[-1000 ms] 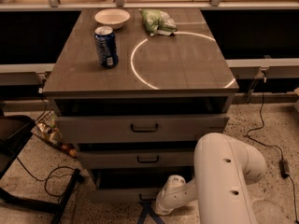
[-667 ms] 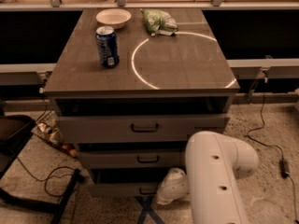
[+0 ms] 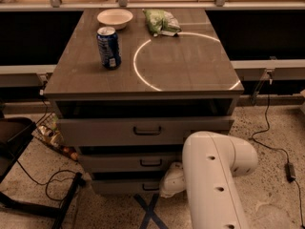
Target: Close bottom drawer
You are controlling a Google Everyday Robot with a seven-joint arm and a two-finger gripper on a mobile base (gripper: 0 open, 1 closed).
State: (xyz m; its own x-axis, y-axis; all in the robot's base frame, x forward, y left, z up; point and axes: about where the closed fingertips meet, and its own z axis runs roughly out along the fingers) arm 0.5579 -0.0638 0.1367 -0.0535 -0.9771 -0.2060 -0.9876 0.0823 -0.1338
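**Gripper low at the bottom drawer**

The white arm fills the foreground. Its gripper sits at the front of the bottom drawer, the cabinet's lowest, just right of the handle; its opening cannot be told. On the cabinet top stand a blue can, then a white bowl and a green bag.

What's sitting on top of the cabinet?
A can, a bowl and a green bag, all in plain sight. The gripper sits low at the bottom drawer, largely hidden by the arm.
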